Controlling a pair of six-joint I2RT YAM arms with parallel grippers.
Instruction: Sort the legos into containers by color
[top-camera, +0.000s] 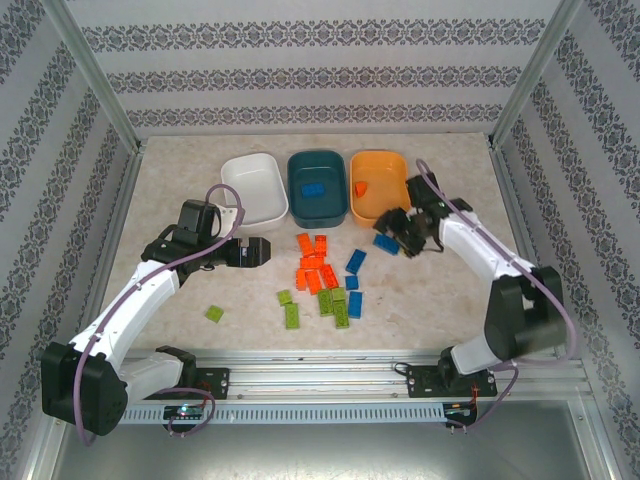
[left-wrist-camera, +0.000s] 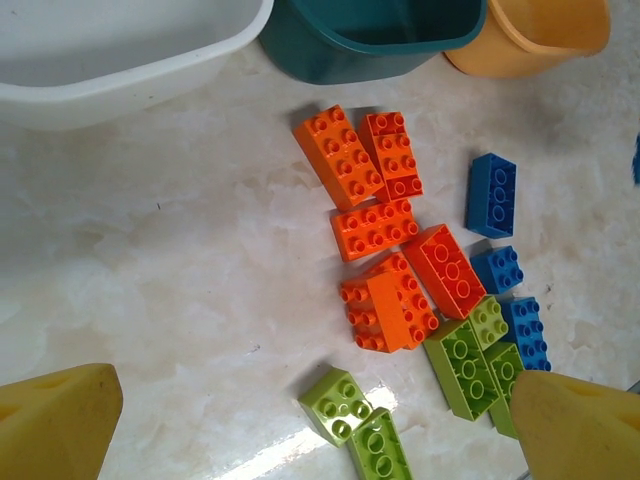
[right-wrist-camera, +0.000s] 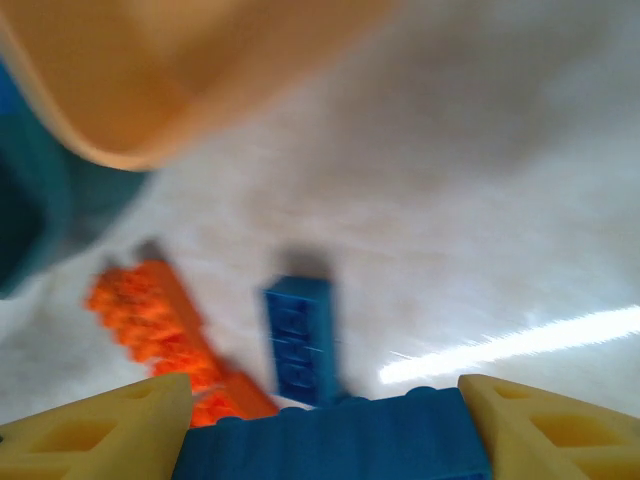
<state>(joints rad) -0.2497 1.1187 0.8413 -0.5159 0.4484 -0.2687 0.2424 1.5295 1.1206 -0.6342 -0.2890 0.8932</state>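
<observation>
The legos lie in a loose pile mid-table: orange ones (top-camera: 313, 262), blue ones (top-camera: 354, 262), lime green ones (top-camera: 330, 303). One green brick (top-camera: 215, 313) sits apart at the left. At the back stand the containers: a white bowl (top-camera: 232, 170), a dark teal bowl (top-camera: 335, 205) with a blue brick inside, and an orange bowl (top-camera: 385, 160) holding an orange brick. My right gripper (right-wrist-camera: 325, 425) is shut on a blue lego (right-wrist-camera: 330, 450), low over the table just in front of the orange bowl (right-wrist-camera: 150, 70). My left gripper (top-camera: 262, 250) is open left of the pile, nothing between its fingers (left-wrist-camera: 60, 420).
Patterned walls and metal posts (top-camera: 105, 105) close in the table on three sides. A rail (top-camera: 330, 375) runs along the near edge by the arm bases. The right wrist view is blurred. Bare tabletop lies at the far right and the front left.
</observation>
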